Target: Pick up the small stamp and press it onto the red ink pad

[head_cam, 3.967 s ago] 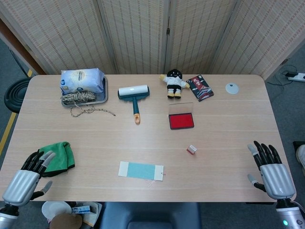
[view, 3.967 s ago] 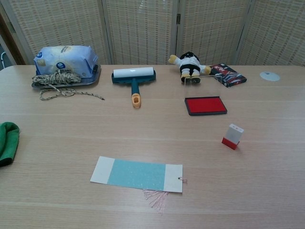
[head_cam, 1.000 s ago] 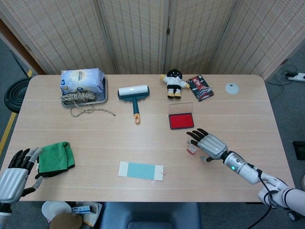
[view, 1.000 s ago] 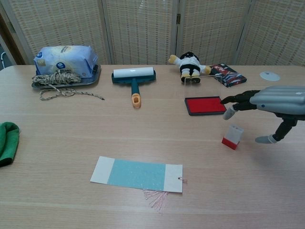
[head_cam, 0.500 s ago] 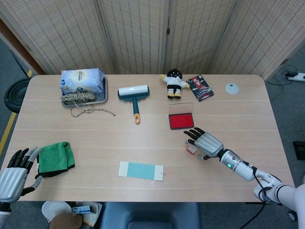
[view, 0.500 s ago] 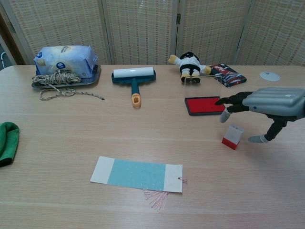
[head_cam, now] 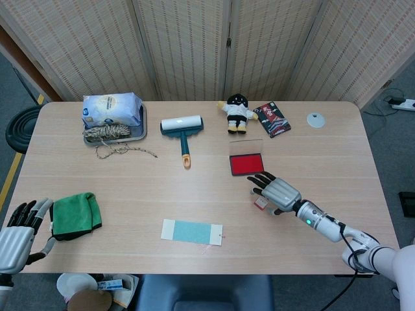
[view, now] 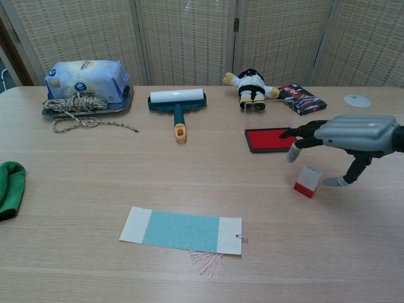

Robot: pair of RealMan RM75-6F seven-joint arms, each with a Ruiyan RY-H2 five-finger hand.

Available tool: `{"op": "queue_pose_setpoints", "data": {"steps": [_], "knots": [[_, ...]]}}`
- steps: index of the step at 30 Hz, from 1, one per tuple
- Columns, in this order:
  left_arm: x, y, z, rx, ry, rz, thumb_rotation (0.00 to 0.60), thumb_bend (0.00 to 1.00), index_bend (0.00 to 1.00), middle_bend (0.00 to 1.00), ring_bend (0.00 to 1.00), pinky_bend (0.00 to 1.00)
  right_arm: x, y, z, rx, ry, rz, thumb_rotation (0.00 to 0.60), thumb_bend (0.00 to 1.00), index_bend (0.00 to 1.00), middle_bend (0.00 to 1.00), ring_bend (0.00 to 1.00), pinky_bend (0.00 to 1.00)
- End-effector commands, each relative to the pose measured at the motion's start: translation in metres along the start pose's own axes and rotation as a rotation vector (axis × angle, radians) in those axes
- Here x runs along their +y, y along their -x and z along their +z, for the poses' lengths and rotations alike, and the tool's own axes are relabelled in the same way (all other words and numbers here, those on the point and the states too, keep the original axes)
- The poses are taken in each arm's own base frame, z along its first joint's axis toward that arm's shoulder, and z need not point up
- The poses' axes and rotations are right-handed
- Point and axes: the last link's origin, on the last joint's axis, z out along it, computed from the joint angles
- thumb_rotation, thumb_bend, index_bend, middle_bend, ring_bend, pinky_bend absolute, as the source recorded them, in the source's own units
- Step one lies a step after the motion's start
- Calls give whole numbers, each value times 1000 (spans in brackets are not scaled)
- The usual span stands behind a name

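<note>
The small stamp [view: 308,180] [head_cam: 260,203], white with a red base, stands upright on the table. My right hand [view: 341,142] [head_cam: 275,191] hovers just over it with fingers spread, thumb lowered beside the stamp's right side; it holds nothing. The red ink pad [view: 272,139] [head_cam: 246,164] lies open a short way beyond the stamp, and my right fingertips reach over its near right corner. My left hand [head_cam: 16,236] shows only in the head view, at the table's near left edge, open and beside a green cloth [head_cam: 75,214].
A blue bookmark with tassel [view: 182,231] lies near the front centre. A lint roller [view: 177,108], a plush doll [view: 251,86], a dark packet [view: 302,98], a white disc [view: 357,100] and a tray with a bag and rope [view: 84,88] line the far side.
Over four seconds my right hand came from the near right edge to above the stamp; in the last second it crept further left. The left hand drew back slightly. The stamp stayed put.
</note>
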Motion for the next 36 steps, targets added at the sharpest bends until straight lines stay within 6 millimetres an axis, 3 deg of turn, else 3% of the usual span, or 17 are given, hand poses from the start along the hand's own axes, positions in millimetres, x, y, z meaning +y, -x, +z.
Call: {"op": "queue_pose_setpoints", "data": {"steps": [1,13,28,36], "knots": [[0,0,0,1,0,0,600,340,0,0,0,15,0,0,1,-3,1,0,600,303,238,0,0,0],[-1,1,3,-6,-15,-2,600,340,0,0,0,15,2,-1,5,-23,-4,-9,600,320,245,0,0,0],[-1,1,6,-7,-12,-7,600,340,0,0,0,15,0,0,3,-27,-7,-15,600,339,378,2,0,0],[-1,1,8,-9,-8,-8,600,340,0,0,0,15,1,0,2,-10,8,-22,600,359,467,79,0,0]]}}
